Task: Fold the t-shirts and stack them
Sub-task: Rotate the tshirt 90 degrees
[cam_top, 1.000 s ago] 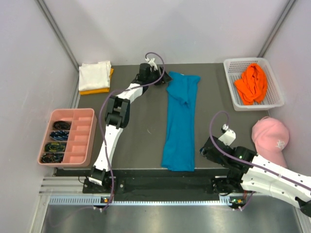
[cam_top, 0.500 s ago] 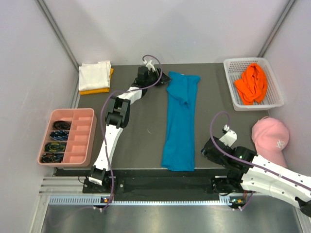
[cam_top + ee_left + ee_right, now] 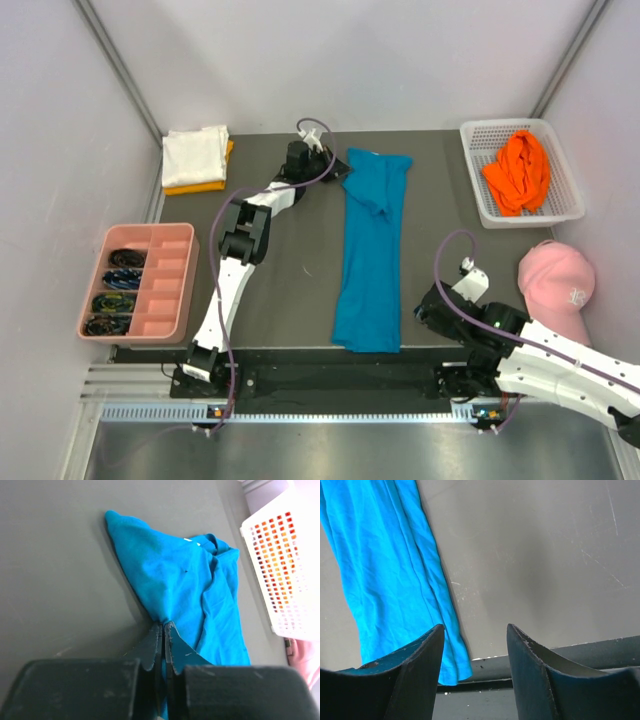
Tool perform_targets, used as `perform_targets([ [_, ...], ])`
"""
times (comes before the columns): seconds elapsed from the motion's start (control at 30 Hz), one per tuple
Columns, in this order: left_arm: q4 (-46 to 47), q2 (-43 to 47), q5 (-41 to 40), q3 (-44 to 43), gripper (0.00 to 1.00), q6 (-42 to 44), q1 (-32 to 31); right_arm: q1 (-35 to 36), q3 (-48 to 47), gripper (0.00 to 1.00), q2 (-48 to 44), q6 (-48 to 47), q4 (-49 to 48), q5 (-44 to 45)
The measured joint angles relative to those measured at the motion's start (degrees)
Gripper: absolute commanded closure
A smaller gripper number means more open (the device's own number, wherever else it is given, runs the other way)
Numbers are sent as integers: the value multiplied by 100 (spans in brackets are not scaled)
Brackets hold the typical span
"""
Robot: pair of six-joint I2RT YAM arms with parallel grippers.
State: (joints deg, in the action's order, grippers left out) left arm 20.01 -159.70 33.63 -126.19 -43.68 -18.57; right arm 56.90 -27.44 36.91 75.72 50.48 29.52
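On the grey table (image 3: 290, 290), the left gripper (image 3: 163, 630), pinched tight on the teal-blue t-shirt (image 3: 175, 575) at its left edge near the top, should draw it a little to the left.

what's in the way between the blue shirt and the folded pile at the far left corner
The left arm. Bare table lies between the blue shirt and the folded pile; only the left gripper, shut on the shirt's edge, is there.

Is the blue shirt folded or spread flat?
Folded lengthwise only: the teal-blue t-shirt lies as a long narrow strip, not yet folded short.
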Motion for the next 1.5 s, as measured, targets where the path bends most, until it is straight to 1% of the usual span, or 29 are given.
perform_targets([
  [0.5, 11, 68, -20, 122, 100, 120, 37, 0, 9, 47, -114, 55, 13, 0],
  [0.77, 42, 238, 24, 422, 100, 181, 186, 0, 46, 47, -70, 44, -7, 0],
  [1.07, 42, 295, 68, 501, 100, 232, 348, 0, 46, 47, 46, 33, -72, 0],
  [1.1, 42, 295, 70, 501, 94, 236, 361, 0, 46, 47, 61, 33, -81, 0],
  [1.13, 42, 295, 83, 501, 77, 247, 376, 0, 46, 47, 76, 31, -94, -2],
  [1.2, 44, 295, 109, 501, 54, 297, 402, 0, 46, 47, 105, 13, -125, 13],
  [1.23, 98, 295, 160, 501, 47, 232, 417, 0, 46, 47, 129, -20, -140, 22],
  [1.27, 127, 332, 153, 498, 36, 256, 433, 0, 46, 47, 164, -63, -166, 46],
  [1.33, 142, 398, 146, 498, 27, 262, 455, 0, 39, 46, 297, -195, -256, 131],
  [1.37, 101, 437, 107, 494, 15, 299, 463, -2, 20, 46, 404, -293, -315, 201],
  [1.5, -42, 581, 33, 507, 11, 356, 494, -120, -345, 46, 1060, -841, -608, 474],
])
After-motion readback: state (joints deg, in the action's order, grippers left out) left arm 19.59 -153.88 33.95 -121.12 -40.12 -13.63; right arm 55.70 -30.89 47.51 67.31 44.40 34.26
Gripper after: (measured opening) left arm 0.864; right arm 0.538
